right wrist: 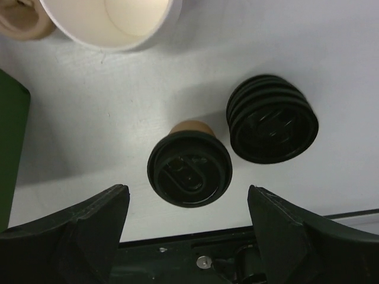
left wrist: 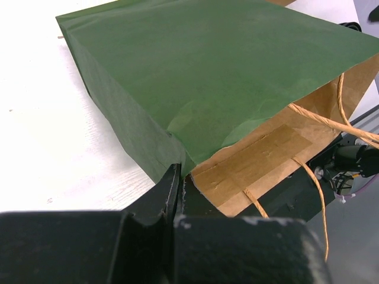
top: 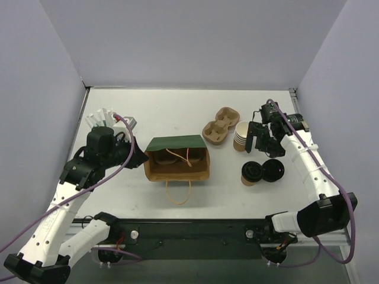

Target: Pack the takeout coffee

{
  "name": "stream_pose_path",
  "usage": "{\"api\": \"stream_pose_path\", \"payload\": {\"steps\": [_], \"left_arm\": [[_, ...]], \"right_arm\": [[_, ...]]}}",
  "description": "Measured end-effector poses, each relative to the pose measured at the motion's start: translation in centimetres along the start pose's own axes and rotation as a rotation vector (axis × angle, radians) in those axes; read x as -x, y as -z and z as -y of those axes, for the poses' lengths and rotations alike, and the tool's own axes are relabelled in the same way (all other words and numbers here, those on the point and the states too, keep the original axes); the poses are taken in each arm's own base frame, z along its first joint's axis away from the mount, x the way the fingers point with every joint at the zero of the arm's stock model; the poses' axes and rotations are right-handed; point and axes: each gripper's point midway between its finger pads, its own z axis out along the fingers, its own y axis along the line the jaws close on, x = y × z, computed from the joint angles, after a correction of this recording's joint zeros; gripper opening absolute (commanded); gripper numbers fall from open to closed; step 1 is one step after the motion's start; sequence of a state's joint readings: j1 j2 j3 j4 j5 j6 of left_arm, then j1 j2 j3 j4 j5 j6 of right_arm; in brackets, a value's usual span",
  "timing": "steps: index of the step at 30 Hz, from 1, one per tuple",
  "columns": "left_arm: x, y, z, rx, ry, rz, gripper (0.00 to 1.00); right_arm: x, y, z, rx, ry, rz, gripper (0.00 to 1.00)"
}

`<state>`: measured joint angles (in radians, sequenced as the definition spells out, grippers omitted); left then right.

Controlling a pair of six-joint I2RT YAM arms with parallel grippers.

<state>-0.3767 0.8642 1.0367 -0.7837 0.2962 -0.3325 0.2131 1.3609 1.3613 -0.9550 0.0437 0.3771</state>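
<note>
Takeout coffee (top: 250,172): brown cup (right wrist: 190,126), black lid (right wrist: 189,170) (upright); right pincer (right wrist: 186,192) wide; left pincer (left wrist: 179,177) tight on bag (left wrist: 207,71)

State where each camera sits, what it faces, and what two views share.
Top external: above and behind, looking down on table; both arms show.
Left wrist: facing green paper bag; left tool pinches its rim.
Right wrist: above lidded coffee cup, looking down; open right tool shows.
Shared: top and right wrist show that cup.

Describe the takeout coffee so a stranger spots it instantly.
Right of the paper bag mid-table, two black-topped items sit side by side. The takeout coffee is the one nearer the bag: brown cup under its lid, none under its neighbour.
</note>
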Motion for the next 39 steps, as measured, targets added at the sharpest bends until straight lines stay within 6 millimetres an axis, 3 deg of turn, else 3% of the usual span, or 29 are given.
{"api": "stream_pose_path", "payload": {"steps": [4, 7, 24, 31, 39], "left_arm": [[-0.1, 0.0, 0.1, -0.006, 0.0, -0.006, 0.0], [-0.3, 0.1, 0.1, -0.008, 0.002, -0.013, 0.0], [-0.5, 0.2, 0.3, -0.015, 0.004, -0.02, 0.0], [-0.5, 0.2, 0.3, -0.016, 0.005, -0.02, 0.0], [-0.5, 0.2, 0.3, -0.017, 0.009, -0.02, 0.0]], "right_arm": [[-3.7, -1.6, -0.3, 0.01, 0.018, -0.068, 0.87], [-5.1, -2.8, -0.1, -0.002, 0.013, -0.103, 0.87], [-6.2, -5.3, -0.2, -0.012, -0.003, -0.112, 0.81], [-7.7, -6.2, 0.1, -0.031, 0.01, -0.146, 0.8], [-7.3, -6.4, 0.1, -0.039, 0.013, -0.117, 0.71]]}}
